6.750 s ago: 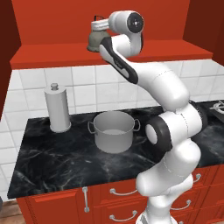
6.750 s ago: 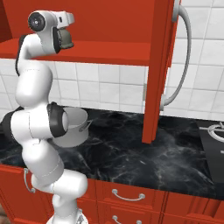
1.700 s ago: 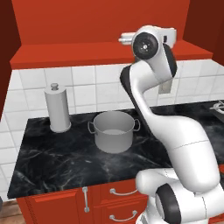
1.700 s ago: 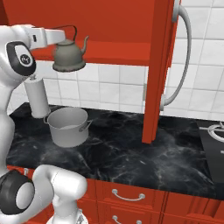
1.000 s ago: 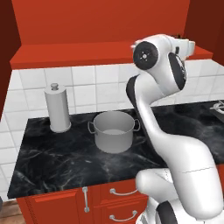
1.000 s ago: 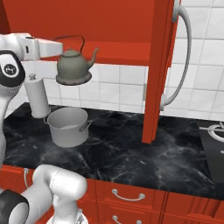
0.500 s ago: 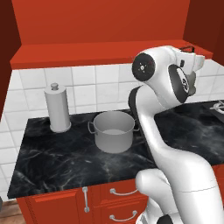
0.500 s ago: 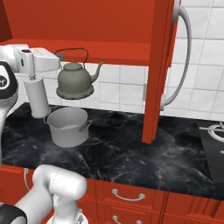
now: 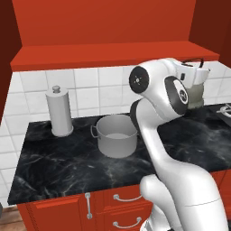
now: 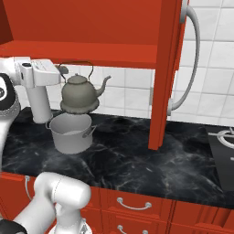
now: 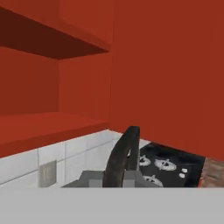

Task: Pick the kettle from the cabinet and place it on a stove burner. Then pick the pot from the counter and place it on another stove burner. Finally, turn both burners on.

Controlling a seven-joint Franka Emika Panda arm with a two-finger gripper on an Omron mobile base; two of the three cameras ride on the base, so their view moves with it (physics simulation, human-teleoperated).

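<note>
Tool (image 10: 61,72) clamped on the black arched handle of the kettle (image 10: 80,96). Kettle held in the air, upright, spout toward the cabinet's red side panel, well to the right of the pot (image 10: 70,131) and nearer the robot. Pot upright on the bench (image 10: 132,162), open, well apart from the cooktop (image 10: 223,161). Pale knob-topped canister (image 9: 59,112) standing on the bench against the tiled wall, left of the pot in the left base view. Cabinet (image 9: 103,27) open above, red shelf bare. Burners (image 11: 162,164) with small white knobs visible past the kettle handle (image 11: 123,154) in the hand view.
</note>
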